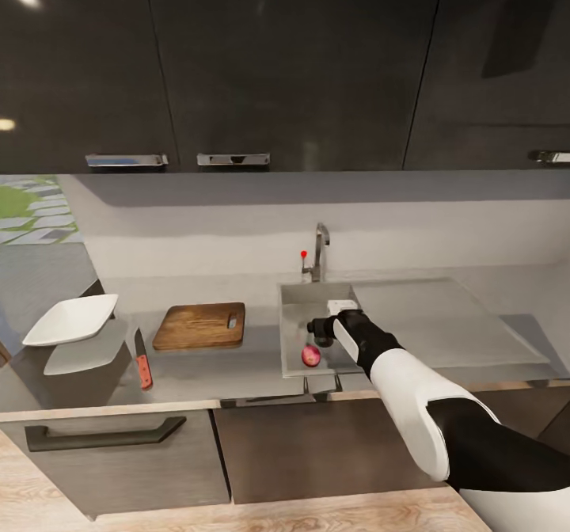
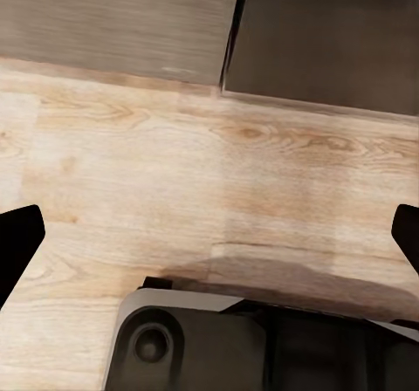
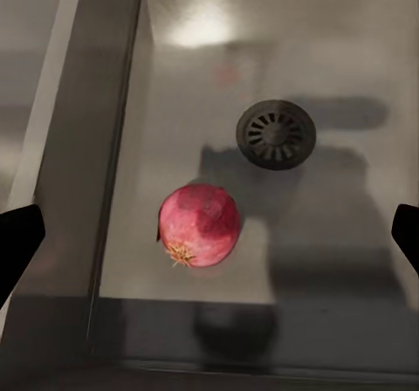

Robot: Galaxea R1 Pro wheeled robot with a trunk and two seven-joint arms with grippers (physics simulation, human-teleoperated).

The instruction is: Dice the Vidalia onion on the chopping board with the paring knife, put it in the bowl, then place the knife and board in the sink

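Note:
A reddish Vidalia onion (image 1: 310,355) lies in the sink (image 1: 294,298) near its front wall; the right wrist view has the onion (image 3: 199,225) beside the round drain (image 3: 276,133). My right gripper (image 1: 318,331) hangs just above it, open, with its dark fingertips (image 3: 17,244) far apart on either side and touching nothing. The brown chopping board (image 1: 199,325) lies on the grey countertop (image 1: 237,370) left of the sink. The paring knife (image 1: 142,360) with its red-orange handle rests left of the board. The white bowl (image 1: 73,318) stands at the far left. My left gripper (image 2: 209,234) is open over wooden floor.
A chrome faucet (image 1: 320,251) with a red knob rises behind the basin. A flat drainboard (image 1: 443,318) stretches right of it. Dark upper cabinets (image 1: 285,65) hang above the counter. Cabinet fronts (image 2: 113,20) meet the floor, seen from the left wrist.

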